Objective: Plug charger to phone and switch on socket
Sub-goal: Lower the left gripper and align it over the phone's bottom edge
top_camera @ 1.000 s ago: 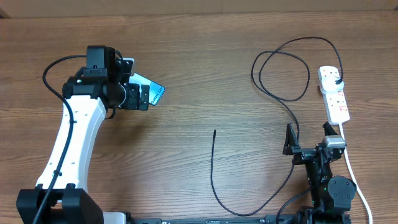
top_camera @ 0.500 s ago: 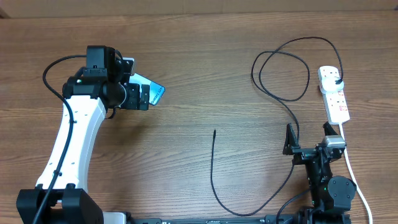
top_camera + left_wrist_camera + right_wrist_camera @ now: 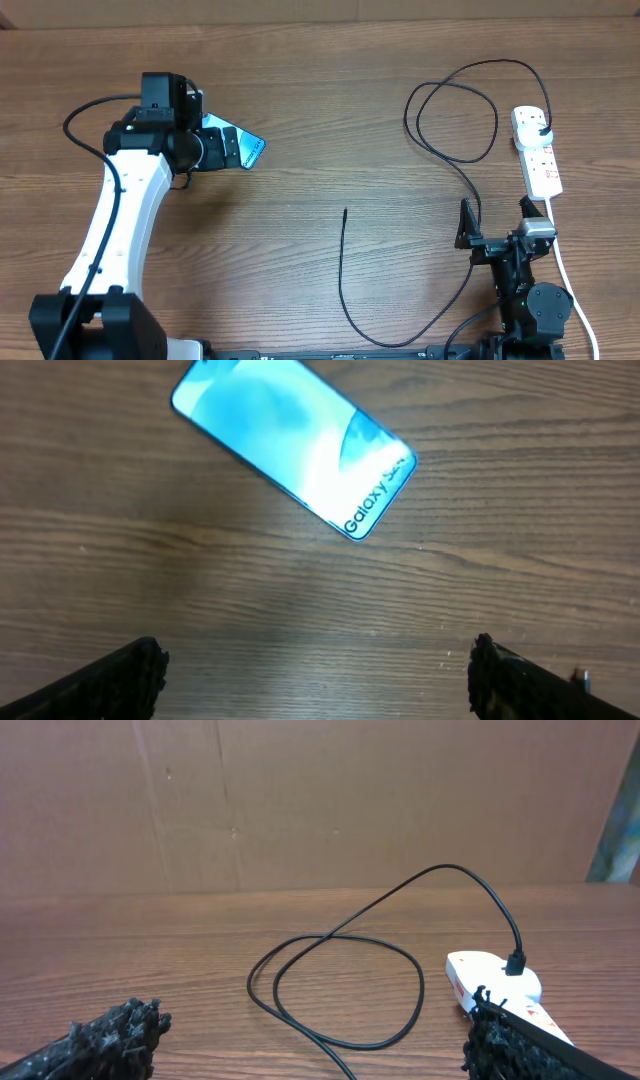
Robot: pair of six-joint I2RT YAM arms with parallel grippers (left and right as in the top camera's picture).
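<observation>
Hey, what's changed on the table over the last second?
The left gripper, open, drew back slightly leftward in the overhead view, uncovering more of the phone. Nothing was gripped or released. The phone, charger, socket and right gripper stayed put.

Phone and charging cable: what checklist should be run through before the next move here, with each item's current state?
1. Left gripper open and empty: ok.
2. Phone lying flat, screen up, untouched: ok.
3. Cable tip plugged into the phone: not ok; it lies far from it.
4. Cable plug seated in the power strip: ok.
5. Strip switch on: cannot tell.
6. Right gripper open and empty: ok.
</observation>
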